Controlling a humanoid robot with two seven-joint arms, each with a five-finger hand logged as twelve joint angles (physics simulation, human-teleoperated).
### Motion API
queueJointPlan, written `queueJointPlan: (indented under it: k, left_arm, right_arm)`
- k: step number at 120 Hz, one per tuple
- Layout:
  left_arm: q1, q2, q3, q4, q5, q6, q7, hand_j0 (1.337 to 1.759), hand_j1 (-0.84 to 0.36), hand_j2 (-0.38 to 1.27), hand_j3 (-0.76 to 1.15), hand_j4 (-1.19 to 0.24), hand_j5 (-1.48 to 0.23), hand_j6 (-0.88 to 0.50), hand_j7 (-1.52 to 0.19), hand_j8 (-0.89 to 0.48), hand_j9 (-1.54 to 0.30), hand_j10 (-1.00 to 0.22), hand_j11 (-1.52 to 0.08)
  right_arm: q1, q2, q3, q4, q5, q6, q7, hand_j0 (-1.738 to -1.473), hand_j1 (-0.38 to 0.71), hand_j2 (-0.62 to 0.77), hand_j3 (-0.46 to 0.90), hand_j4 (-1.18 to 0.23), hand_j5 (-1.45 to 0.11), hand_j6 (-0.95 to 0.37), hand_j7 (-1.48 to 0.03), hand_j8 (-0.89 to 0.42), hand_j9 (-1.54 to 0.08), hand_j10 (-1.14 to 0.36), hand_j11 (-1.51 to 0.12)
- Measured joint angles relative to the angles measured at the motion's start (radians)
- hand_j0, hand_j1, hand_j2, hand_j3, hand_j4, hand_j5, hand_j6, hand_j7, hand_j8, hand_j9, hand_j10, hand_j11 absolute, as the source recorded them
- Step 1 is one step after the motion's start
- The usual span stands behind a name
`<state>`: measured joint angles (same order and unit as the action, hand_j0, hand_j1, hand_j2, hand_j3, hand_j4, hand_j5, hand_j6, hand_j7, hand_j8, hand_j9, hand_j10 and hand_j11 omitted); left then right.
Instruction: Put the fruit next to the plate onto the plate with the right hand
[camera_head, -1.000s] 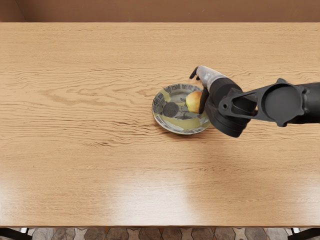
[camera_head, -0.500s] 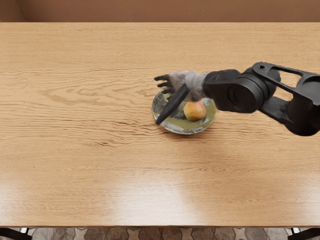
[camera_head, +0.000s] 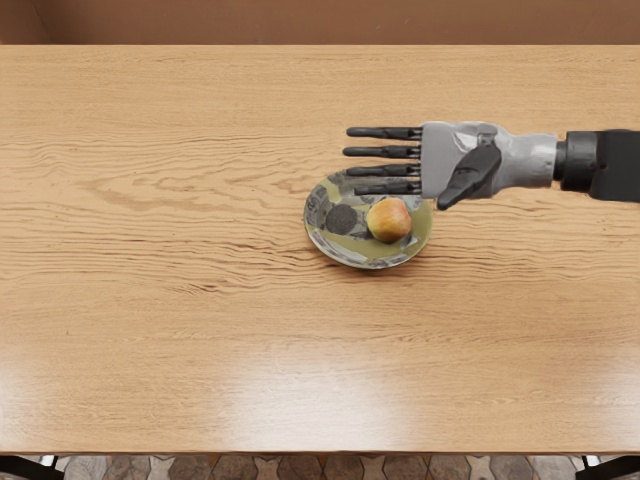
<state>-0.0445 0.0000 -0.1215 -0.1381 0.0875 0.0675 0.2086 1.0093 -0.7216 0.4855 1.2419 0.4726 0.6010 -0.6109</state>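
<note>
Fingers (camera_head: 385, 151) of the right hand (camera_head: 455, 160) stretch flat, empty, beside the fruit (camera_head: 389, 219) on the plate (camera_head: 322, 226).

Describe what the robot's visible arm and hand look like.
The right hand has a light grey shell, four slim dark segmented fingers and a dark thumb. A grey wrist cuff joins a black cylindrical forearm. No cables or markings show.

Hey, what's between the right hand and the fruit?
Only bare plate, in the head view; the open right hand is clear of the fruit.
</note>
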Motion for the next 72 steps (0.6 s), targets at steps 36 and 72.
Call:
queueJointPlan:
  k: [36,72]
  left_arm:
    - [0.000,0.000,0.000,0.000,0.000,0.000,0.000,1.658,0.35,0.00,0.00,0.00,0.00,0.00,0.00,0.00,0.00,0.00,0.00]
    - [-0.002,0.000,-0.001,0.000,0.000,0.001,0.000,1.658,0.35,0.00,0.00,0.00,0.00,0.00,0.00,0.00,0.00,0.00,0.00]
  right_arm:
    - [-0.031,-0.205,-0.035,-0.005,0.069,0.010,0.000,-1.658,-0.35,0.00,0.00,0.00,0.00,0.00,0.00,0.00,0.00,0.00,0.00]
    - [-0.091,-0.337,-0.035,-0.006,0.075,0.011,0.000,-1.658,-0.35,0.00,0.00,0.00,0.00,0.01,0.00,0.00,0.00,0.00,0.00]
